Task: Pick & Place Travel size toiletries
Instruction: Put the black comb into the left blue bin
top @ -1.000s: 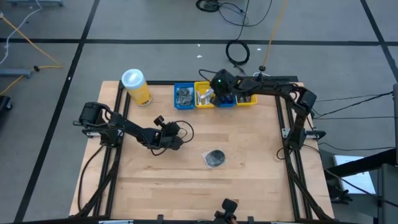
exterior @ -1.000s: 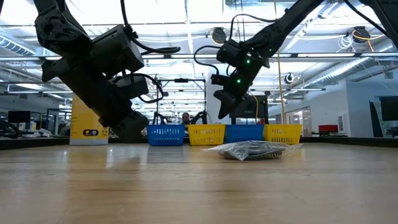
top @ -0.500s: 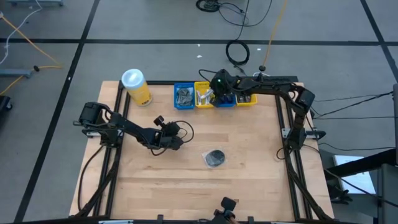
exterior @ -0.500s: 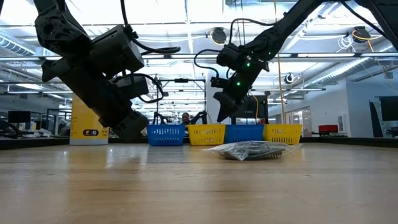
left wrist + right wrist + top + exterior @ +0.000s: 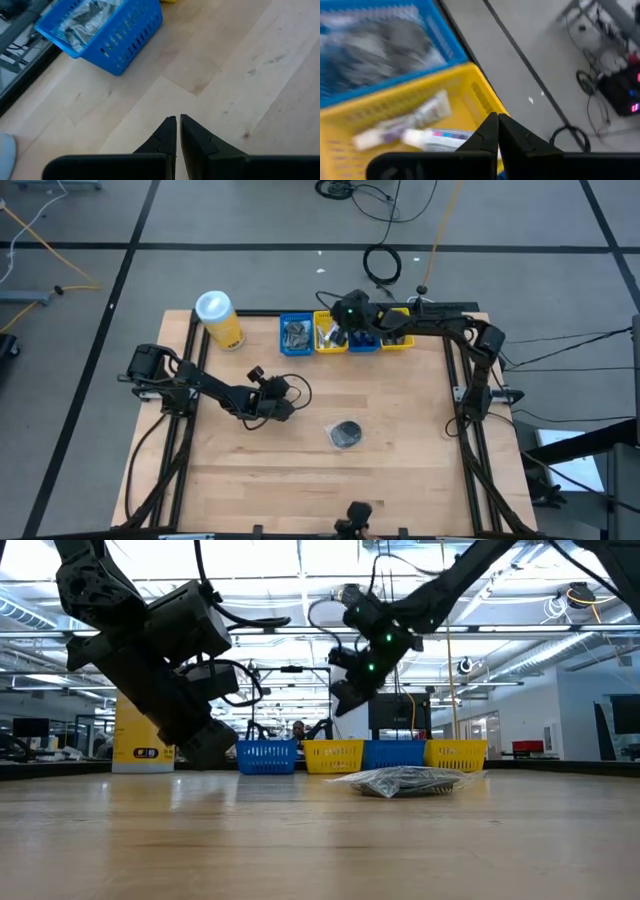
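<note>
A dark round disc in a clear wrapper lies flat on the wood near the table's middle, and shows in the low view too. White tubes lie in a yellow bin, and grey wrapped items fill the blue bin beside it. My right gripper is shut and empty, hovering above that yellow bin. My left gripper is shut and empty, low over bare wood left of the disc.
Four bins stand in a row at the far edge: blue, yellow, blue, yellow. A big yellow canister with a white lid stands at the far left corner. Bare wood lies around the disc, toward the near and right edges.
My right gripper has risen and swung toward the table's left, from above the second blue bin to above the yellow bin with the tubes, staying shut. The left arm and the disc have kept still.
</note>
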{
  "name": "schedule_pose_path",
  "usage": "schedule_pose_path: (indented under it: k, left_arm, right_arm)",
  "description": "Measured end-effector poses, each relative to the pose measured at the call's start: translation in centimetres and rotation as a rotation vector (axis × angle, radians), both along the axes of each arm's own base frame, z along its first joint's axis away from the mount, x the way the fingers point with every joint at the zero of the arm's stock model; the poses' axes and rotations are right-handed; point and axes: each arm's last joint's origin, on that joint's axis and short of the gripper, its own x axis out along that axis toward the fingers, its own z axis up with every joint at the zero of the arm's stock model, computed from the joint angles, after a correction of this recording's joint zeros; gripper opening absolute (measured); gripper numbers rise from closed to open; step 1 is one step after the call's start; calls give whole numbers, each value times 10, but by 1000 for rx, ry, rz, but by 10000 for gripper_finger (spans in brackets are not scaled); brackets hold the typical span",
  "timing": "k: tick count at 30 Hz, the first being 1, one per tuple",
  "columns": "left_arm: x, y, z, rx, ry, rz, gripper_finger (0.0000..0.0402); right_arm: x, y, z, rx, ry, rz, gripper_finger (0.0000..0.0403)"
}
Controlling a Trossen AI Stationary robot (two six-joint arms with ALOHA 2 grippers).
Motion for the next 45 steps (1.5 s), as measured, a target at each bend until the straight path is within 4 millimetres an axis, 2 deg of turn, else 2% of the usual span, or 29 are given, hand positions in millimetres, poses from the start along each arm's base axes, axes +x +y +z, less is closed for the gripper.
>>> schedule_pose_path:
  k: [5, 9, 12, 17, 22, 25, 27, 31, 36, 41, 45]
  left_arm:
    - [0, 0, 0, -14, 2, -8, 26]
    - [0, -1, -1, -13, 7, -12, 26]
    - [0, -3, -1, -13, 9, -17, 26]
    - [1, -7, 0, -15, -6, -36, 26]
    - [5, -9, 3, -18, -51, -62, 26]
    - [10, -11, 5, -48, -77, -120, 26]
    - [15, -13, 8, -74, -112, -164, 26]
    - [23, -16, 13, -131, -190, -260, 26]
    - [35, -22, 17, -222, -291, -443, 26]
    - [47, -27, 15, -266, -384, -536, 26]
    - [58, -27, 8, -284, -378, -550, 26]
  right_arm:
    - [10, 44, 9, -4, 94, 140, 0]
    - [17, 94, 15, 32, 119, 245, 0]
    - [12, 137, 4, 45, 131, 335, 0]
    - [-16, 206, -17, 67, 34, 484, 0]
    - [-58, 255, -44, 130, -124, 591, 1]
    - [-82, 272, -60, 151, -194, 654, 10]
    - [-100, 278, -72, 176, -181, 676, 24]
    - [-119, 291, -86, 239, -162, 708, 71]
    - [-130, 307, -92, 222, -90, 782, 152]
    - [-135, 313, -93, -6, -7, 851, 221]
    - [-134, 310, -93, -129, 46, 885, 250]
